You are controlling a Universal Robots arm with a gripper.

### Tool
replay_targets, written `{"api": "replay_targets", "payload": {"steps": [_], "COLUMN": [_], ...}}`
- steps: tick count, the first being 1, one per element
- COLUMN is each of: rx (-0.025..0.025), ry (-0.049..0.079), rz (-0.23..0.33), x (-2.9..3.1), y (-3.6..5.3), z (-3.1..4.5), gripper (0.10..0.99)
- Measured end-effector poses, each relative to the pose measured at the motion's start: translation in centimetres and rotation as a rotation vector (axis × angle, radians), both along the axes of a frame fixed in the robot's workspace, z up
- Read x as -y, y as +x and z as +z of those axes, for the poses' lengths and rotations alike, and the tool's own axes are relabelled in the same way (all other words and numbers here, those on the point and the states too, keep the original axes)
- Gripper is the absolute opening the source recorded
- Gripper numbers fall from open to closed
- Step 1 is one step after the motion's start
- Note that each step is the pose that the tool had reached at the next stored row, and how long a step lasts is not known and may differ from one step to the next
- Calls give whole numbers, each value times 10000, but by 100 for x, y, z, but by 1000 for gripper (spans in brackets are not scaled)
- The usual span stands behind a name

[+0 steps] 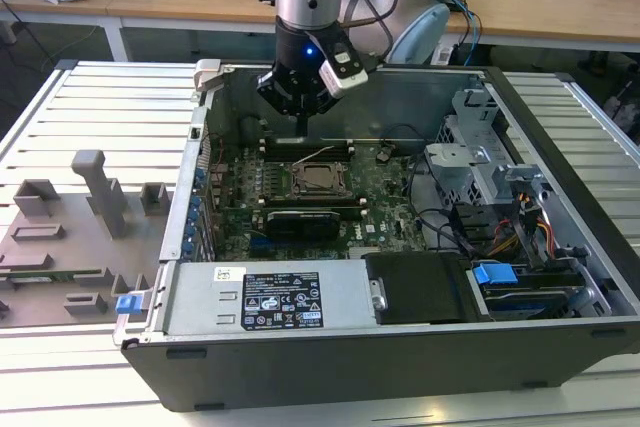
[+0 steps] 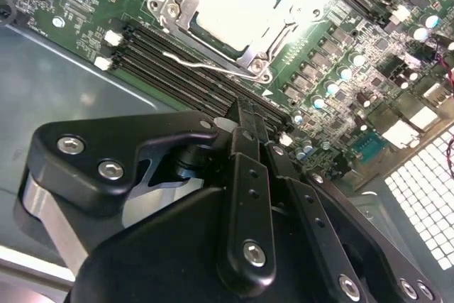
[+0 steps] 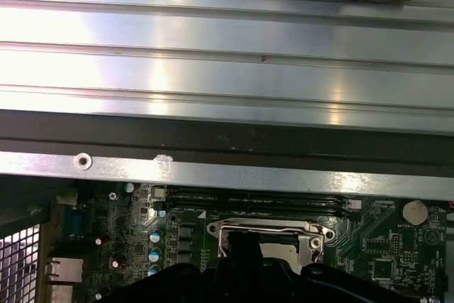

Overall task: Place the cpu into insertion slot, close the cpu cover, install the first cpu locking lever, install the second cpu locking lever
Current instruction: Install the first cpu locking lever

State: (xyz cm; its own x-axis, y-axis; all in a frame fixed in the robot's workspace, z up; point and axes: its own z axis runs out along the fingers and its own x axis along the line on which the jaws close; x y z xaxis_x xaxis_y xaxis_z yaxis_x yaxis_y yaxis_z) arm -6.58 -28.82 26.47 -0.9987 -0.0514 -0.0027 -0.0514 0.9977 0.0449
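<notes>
The cpu point(image 2: 237, 5) lies pale and flat in the insertion slot point(image 3: 225, 235) on the green motherboard point(image 1: 385, 182). The silver cpu cover point(image 2: 275, 42) lies down around the chip as a frame. A thin wire locking lever point(image 2: 206, 65) runs along one side of the socket and looks unlatched. My gripper point(image 2: 247, 108) hangs a short way above the board beside the socket, over the black memory slots, with its black fingers together and nothing between them. In the exterior view the gripper point(image 1: 303, 130) stands just behind the cpu point(image 1: 318, 179).
The motherboard sits inside an open computer case point(image 1: 330, 367) with tall metal walls. Drive cages and cables point(image 1: 500, 217) fill the exterior view's right. A black card point(image 1: 300, 219) lies in front of the socket. Grey fixtures point(image 1: 100, 192) stand on the slatted table at the exterior view's left.
</notes>
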Motion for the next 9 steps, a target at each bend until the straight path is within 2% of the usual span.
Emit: {"api": "replay_targets", "payload": {"steps": [9], "rx": [-16], "ry": [0], "rz": [0], "x": [0], "y": [17], "z": [-40], "gripper": [106]}}
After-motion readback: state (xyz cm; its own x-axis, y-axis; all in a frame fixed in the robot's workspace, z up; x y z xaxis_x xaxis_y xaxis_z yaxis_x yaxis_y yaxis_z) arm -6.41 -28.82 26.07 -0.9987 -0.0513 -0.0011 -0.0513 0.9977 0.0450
